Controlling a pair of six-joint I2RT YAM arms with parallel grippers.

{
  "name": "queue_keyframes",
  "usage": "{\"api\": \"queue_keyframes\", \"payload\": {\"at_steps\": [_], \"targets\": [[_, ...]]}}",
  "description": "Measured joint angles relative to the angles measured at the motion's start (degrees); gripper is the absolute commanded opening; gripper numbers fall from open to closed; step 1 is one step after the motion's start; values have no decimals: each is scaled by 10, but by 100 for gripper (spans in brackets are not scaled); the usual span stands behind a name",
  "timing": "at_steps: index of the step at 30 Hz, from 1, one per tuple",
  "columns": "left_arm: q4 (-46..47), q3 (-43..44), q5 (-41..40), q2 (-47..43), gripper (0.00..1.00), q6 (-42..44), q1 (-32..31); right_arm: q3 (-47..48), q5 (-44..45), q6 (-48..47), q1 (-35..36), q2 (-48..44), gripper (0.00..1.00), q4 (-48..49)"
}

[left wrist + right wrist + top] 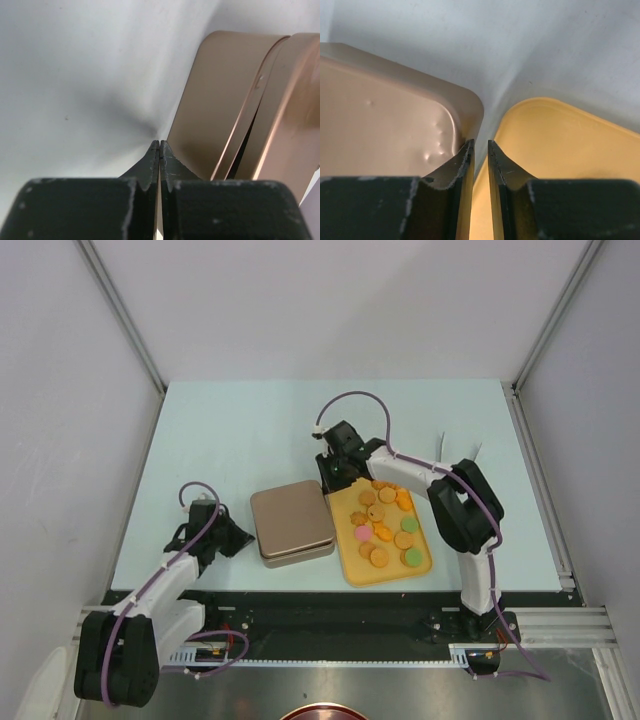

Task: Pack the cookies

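Observation:
The cookies (383,525), mostly orange-tan with a pink one (363,533) and two green ones, lie on a yellow tray (350,565) right of centre. A brown tin with its lid on (292,523) stands just left of the tray. My right gripper (337,478) hangs over the gap between the tin's far right corner (385,125) and the tray's far left corner (560,145). Its jaws (480,143) are a narrow gap apart and hold nothing. My left gripper (240,538) is shut and empty (159,142), low by the tin's left side (210,95).
In the left wrist view the lid (295,100) sits slightly askew on the tin, with a dark slit between them. A smooth yellow rim shows at the tray's far left corner. Pale table (250,430) extends behind; walls close it in on three sides.

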Motion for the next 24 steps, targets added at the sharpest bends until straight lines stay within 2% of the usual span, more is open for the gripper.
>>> {"api": "queue_keyframes", "payload": {"at_steps": [9, 15, 21, 24], "targets": [[3, -3, 3, 2, 0, 0, 0, 0, 29, 3, -1, -2, 24, -2], [2, -3, 3, 1, 0, 0, 0, 32, 76, 9, -29, -8, 24, -30], [3, -4, 3, 1, 0, 0, 0, 127, 80, 12, -54, -2, 24, -55], [3, -4, 4, 1, 0, 0, 0, 240, 69, 8, -49, 38, 24, -72]]}}
